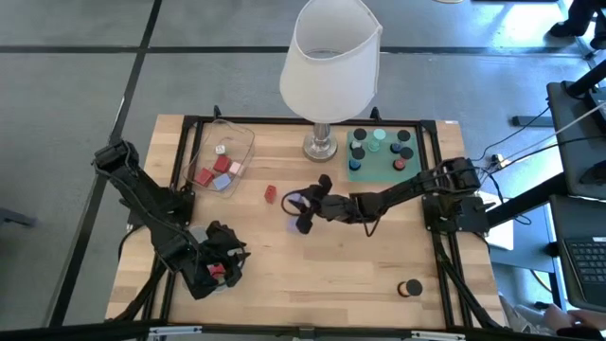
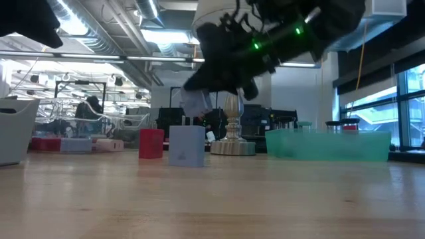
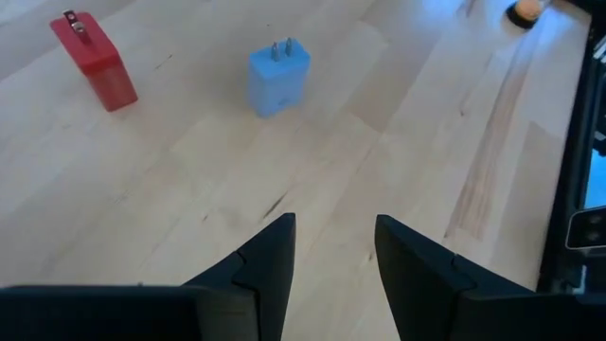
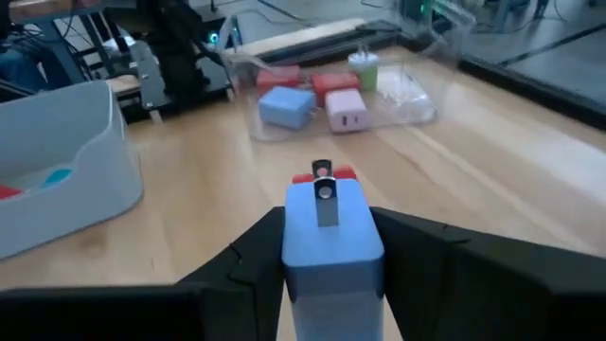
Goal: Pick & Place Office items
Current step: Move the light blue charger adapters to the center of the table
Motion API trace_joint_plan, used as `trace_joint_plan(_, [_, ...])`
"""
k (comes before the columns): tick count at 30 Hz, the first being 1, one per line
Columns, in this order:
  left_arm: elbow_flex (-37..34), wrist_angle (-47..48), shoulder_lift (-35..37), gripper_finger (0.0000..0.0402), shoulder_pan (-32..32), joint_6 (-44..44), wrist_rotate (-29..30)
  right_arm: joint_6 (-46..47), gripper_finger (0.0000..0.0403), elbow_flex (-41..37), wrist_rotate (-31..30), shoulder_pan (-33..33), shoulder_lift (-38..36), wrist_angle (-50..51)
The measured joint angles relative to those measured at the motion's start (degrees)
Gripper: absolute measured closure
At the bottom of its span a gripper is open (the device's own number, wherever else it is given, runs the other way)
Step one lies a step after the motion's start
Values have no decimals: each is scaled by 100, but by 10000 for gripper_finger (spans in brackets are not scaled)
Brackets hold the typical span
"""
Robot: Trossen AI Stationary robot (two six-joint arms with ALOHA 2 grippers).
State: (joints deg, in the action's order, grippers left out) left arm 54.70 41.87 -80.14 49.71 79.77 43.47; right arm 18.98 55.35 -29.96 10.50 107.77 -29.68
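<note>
The office items here are small charger-like blocks with metal prongs. My right gripper [image 1: 301, 213] reaches in from the table's right side to mid-table and is shut on a light blue block [image 4: 331, 256]. A red block [image 1: 270, 194] stands on the wood just left of it, prongs up. In the low view another light blue block [image 2: 186, 146] stands on the table below that gripper, and the left wrist view shows it too [image 3: 279, 76]. My left gripper [image 3: 336, 227] hangs at the near left [image 1: 222, 265], fingers a little apart with nothing between them. My right gripper pinches the light blue block by two opposite sides [image 4: 294, 275] between its two fingers. The fingers come nearly level from the table's right side. The block sits upright in the hold, a prong [image 4: 325, 204] sticking up from its top face. In the low view it hangs clear of the table.
A tall white-shaded lamp [image 1: 329, 66] stands at the far middle. A clear tray [image 1: 248, 142] at the far left holds several blocks. A green mat [image 1: 382, 166] with round caps lies at the far right. A grey-blue bin [image 4: 57, 170] sits near my left arm. A black cap [image 1: 409, 287] lies near right.
</note>
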Motion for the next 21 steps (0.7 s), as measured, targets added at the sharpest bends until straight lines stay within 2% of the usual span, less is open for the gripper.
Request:
trace_joint_plan(7, [0, -14, 9, 258, -20, -149, 143, -94, 272, -607, 39, -1, 12, -894])
trace_joint_plan(21, [0, -37, 9, 258, -221, -304, 196, -342, 269, -526, 71, -66, 946, -2092])
